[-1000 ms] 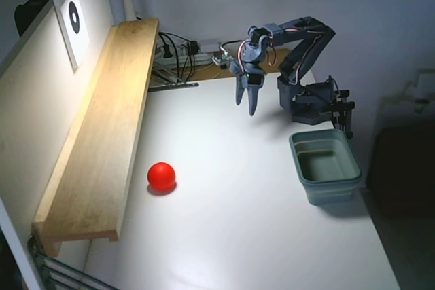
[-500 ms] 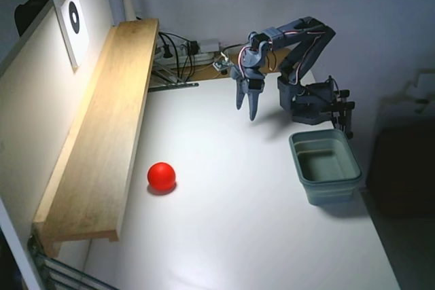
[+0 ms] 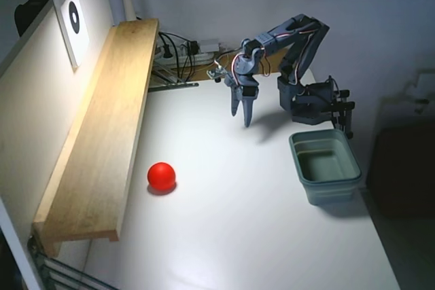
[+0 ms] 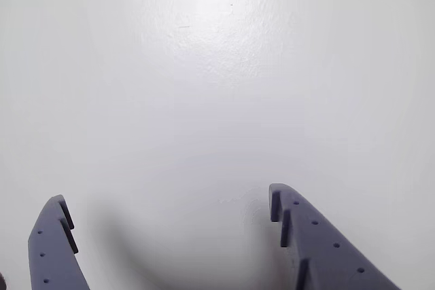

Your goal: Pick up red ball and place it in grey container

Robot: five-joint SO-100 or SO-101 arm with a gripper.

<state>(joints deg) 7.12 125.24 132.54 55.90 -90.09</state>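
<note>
Fixed view: the red ball, a smooth sphere, rests on the glossy white table beside the wooden shelf, well apart from the arm. The grey container, a rounded rectangular tub with a rolled rim, stands empty at right. The gripper points downward and has shifted left since the earlier frames.

Wrist view: the gripper has its jaws spread wide, holding nothing; only bare tabletop lies between them.

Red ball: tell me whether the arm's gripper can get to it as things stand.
Probably yes. The red ball lies alone on the bare white table, nothing stands between it and the gripper, and the wrist view shows the fingers apart.
</note>
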